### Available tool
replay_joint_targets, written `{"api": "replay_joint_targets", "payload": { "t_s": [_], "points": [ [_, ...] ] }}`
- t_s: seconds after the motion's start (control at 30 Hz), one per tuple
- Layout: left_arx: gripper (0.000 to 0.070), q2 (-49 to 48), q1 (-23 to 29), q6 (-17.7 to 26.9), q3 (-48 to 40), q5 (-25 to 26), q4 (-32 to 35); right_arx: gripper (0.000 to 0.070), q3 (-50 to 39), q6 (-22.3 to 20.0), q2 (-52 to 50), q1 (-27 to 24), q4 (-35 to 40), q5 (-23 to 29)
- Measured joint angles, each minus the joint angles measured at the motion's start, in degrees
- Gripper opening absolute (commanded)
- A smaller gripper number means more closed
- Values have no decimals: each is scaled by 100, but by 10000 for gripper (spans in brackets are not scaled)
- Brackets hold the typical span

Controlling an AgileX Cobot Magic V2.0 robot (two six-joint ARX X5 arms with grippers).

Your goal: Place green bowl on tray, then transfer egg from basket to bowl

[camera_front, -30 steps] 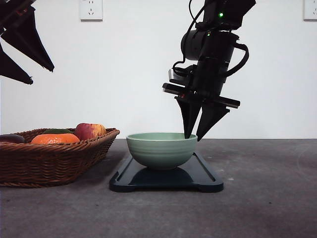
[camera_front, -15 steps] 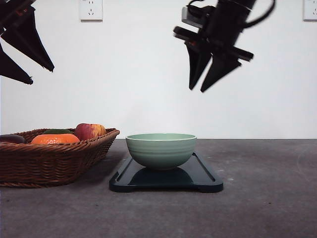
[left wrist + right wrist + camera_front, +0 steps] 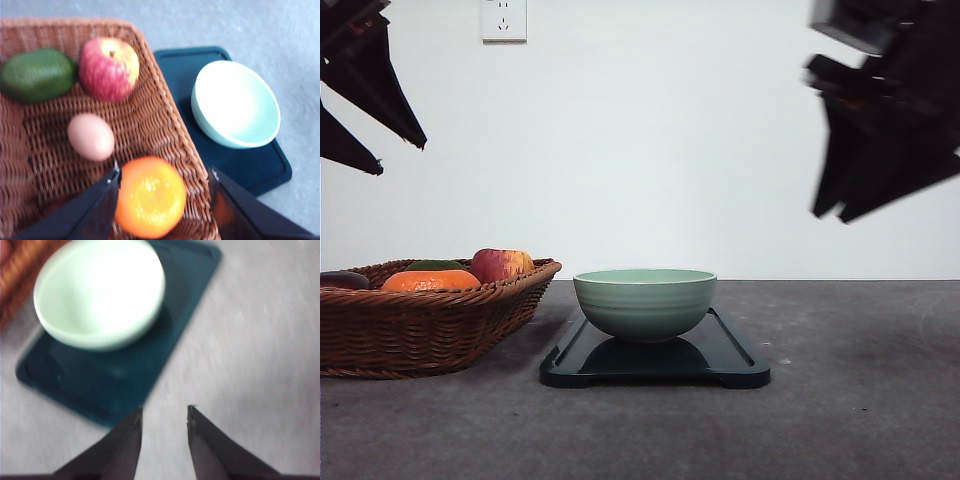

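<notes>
Right gripper (image 3: 830,213) open, empty | left gripper (image 3: 164,175) open | green bowl (image 3: 645,302) upright on tray (image 3: 725,362)

The basket (image 3: 430,315) was woven brown wicker, rough and matt, with a braided rim. The green bowl (image 3: 645,303) looked like glazed ceramic, smooth with a soft sheen and faint ridges outside. The tray (image 3: 725,355) was dark and smooth, glossy enough to mirror the bowl's underside. The table (image 3: 860,400) was grey, matt and slightly mottled. The egg (image 3: 90,136) had a smooth, dull shell; the orange (image 3: 150,197) looked finely dimpled and the apple (image 3: 109,68) smooth.
</notes>
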Motion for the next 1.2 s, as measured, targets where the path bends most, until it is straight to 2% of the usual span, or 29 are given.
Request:
{"api": "replay_joint_targets", "payload": {
  "t_s": [0.2,0.3,0.5,0.63,0.73,0.9,1.2],
  "points": [
    [351,1,-1,1,31,-33,-289,174,-557,-31,-1119,0,255,-2],
    [351,56,-87,26,245,-456,-544,174,-571,-89,-1376,-1,520,3],
    [353,693,-481,157,1292,-1309,-1141,174,-571,-152,-1390,2,697,-1],
    [369,1401,-633,114,2093,-1449,-1638,174,-571,-162,-1389,4,716,-4],
    [424,2025,-673,-42,2663,-1623,-1928,174,-571,-164,-1389,4,716,-4],
    [437,2830,-691,-227,3148,-1932,-2022,174,-571,-166,-1389,4,714,-4],
    [437,3799,-691,-521,3222,-2160,-1981,174,-571,-166,-1389,4,711,-4]
  ]
}}
